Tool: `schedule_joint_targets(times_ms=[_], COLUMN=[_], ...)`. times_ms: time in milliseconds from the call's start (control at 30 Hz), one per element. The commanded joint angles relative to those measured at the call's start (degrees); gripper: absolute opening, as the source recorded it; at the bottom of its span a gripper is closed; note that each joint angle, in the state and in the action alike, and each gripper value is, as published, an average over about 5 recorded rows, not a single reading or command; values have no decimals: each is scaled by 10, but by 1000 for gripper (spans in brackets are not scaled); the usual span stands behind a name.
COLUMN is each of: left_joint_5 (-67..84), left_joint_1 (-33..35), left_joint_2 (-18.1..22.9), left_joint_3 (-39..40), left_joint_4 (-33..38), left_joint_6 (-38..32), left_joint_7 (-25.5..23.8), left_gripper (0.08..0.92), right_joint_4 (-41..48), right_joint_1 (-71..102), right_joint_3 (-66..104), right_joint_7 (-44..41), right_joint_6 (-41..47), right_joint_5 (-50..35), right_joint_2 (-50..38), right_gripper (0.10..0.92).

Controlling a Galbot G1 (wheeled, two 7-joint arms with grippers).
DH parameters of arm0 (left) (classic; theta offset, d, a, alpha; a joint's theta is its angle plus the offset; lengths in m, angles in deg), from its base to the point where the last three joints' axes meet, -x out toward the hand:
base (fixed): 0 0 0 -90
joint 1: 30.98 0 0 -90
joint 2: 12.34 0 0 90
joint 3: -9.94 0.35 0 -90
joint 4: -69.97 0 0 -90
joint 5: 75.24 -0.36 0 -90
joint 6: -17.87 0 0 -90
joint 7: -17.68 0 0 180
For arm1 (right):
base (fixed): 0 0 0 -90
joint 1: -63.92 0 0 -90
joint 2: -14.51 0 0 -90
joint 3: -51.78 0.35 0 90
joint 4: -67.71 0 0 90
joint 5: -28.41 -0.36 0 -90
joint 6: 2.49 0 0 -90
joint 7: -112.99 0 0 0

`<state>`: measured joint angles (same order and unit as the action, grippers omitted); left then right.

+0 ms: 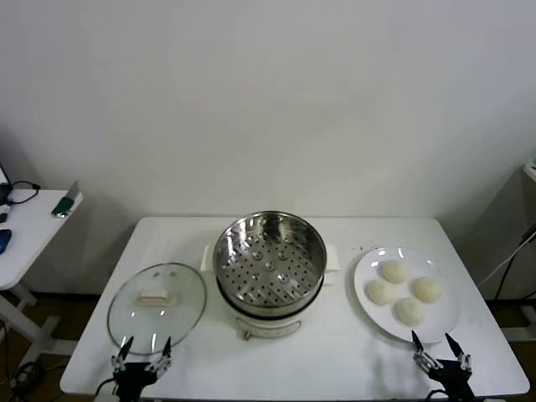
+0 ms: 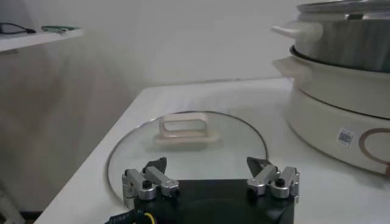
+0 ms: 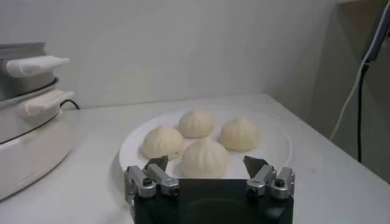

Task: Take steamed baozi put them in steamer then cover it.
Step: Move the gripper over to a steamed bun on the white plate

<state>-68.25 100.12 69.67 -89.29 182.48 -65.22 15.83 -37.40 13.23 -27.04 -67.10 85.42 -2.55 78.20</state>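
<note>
Several cream-white baozi sit on a white plate at the right; in the right wrist view the nearest baozi lies just beyond my open, empty right gripper. The steel steamer, empty, stands on its cream base at the table's middle. The glass cover lies flat at the left, its handle up. My left gripper is open and empty at the cover's near edge. In the head view both grippers sit at the front edge: the left gripper and the right gripper.
The white table ends close behind both grippers. A side table with small items stands at the far left. A dark cable hangs off the table's right side.
</note>
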Motion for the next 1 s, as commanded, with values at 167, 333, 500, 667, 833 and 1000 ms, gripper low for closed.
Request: schedule_joint_targets(times_ms=[167, 333, 500, 667, 833, 1000], left_joint_5=[0, 2, 2, 0, 0, -1], left_joint_1=[-1, -2, -3, -5, -6, -9], left_joint_2=[-2, -5, -6, -5, -5, -6], left_joint_3=[3, 7, 9, 10, 8, 5], left_joint_4=[2, 8, 12, 12, 12, 8], left_joint_6=[0, -2, -5, -9, -13, -15], left_joint_7=[-1, -3, -4, -5, -7, -8], left_gripper=[823, 823, 823, 823, 823, 823], right_joint_4=[-2, 40, 100, 170, 242, 296], right_joint_1=[-109, -272, -409, -559, -712, -910], right_joint_3=[17, -27, -145, -321, -514, -725], right_joint_7=[5, -28, -108, -245, -440, -629], right_joint_6=[112, 205, 280, 272, 167, 31], right_joint_5=[18, 65, 95, 151, 242, 319], right_joint_2=[-34, -129, -260, -372, -438, -461], right_gripper=[823, 823, 823, 823, 823, 823])
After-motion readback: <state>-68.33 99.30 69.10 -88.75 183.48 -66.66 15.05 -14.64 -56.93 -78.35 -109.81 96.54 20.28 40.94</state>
